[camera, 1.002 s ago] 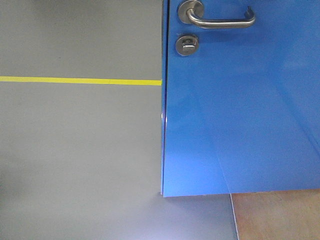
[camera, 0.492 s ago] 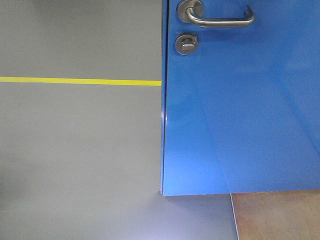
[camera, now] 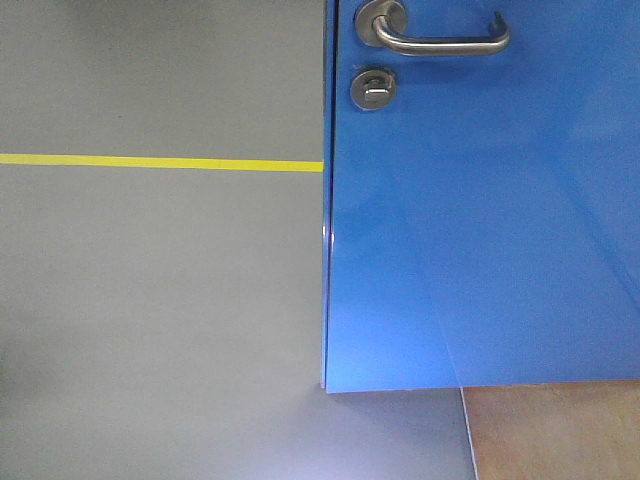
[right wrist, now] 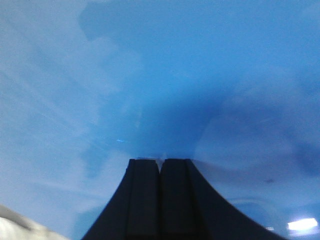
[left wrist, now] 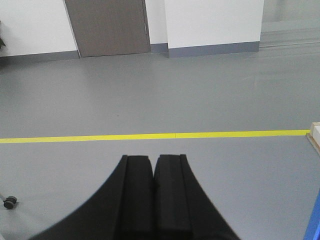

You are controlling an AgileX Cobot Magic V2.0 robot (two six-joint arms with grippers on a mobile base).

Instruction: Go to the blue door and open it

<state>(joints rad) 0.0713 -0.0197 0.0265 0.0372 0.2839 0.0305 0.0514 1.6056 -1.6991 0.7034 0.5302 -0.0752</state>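
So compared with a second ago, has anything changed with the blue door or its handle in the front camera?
Hardly anything. In the front view the blue door holds the same place, its left edge and bottom corner unmoved; only the glossy reflections drift slightly. The lever handle remains level, the thumb-turn lock and the yellow floor line are unchanged. Nothing was gripped or released.

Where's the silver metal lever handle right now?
Front view: the silver metal lever handle sits at the top of the glossy blue door, near its left edge, directly above the round thumb-turn lock.
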